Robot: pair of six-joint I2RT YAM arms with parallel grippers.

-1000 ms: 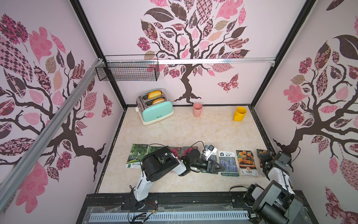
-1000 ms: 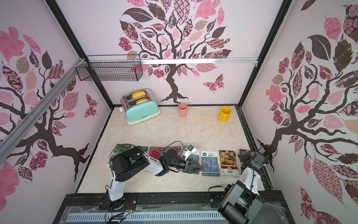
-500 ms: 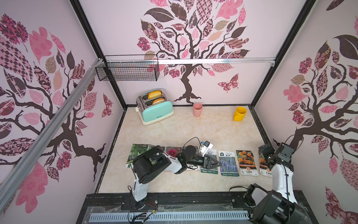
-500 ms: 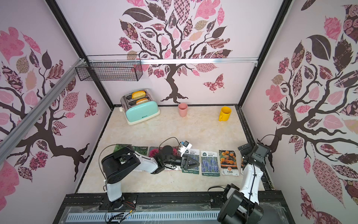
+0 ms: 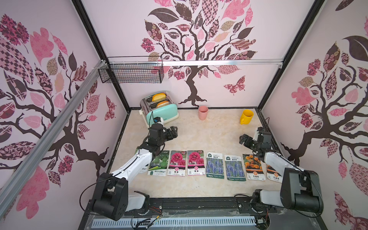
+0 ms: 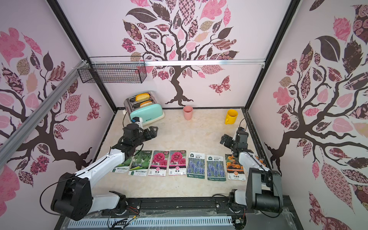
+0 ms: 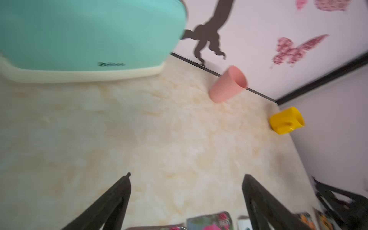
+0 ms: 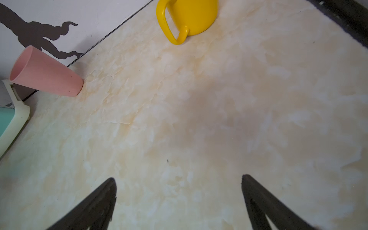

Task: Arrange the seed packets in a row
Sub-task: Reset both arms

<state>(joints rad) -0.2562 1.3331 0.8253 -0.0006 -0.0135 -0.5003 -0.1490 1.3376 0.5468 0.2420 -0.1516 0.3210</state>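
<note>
Top views, both: eight packets (image 5: 205,166) lie flat in one row across the 6 o'clock half of the table (image 5: 209,137), side by side, running from 8 o'clock to 4 o'clock. Order: two gourd, two pink flower, two lavender, two marigold. The left arm (image 5: 137,161) partly hides the gourd packet at the 8 o'clock end. The right arm (image 5: 278,161) partly hides the marigold packet at the 4 o'clock end.

Left gripper (image 5: 174,133) is at 9 o'clock, on the 12 o'clock side of the row and near the toaster (image 5: 162,114). Left wrist view: fingers (image 7: 111,203) are spread wide with nothing between them and bare table under the gap. They touch no packet. Packet tops show only as a blur at the frame edge.

Right gripper (image 5: 243,140) is at 3 o'clock, apart from the row. Right wrist view: fingers (image 8: 258,201) are wide apart and empty over bare table. Mug (image 8: 189,18) at 1 o'clock and cup (image 8: 47,75) at 12 o'clock stand well apart from it.
</note>
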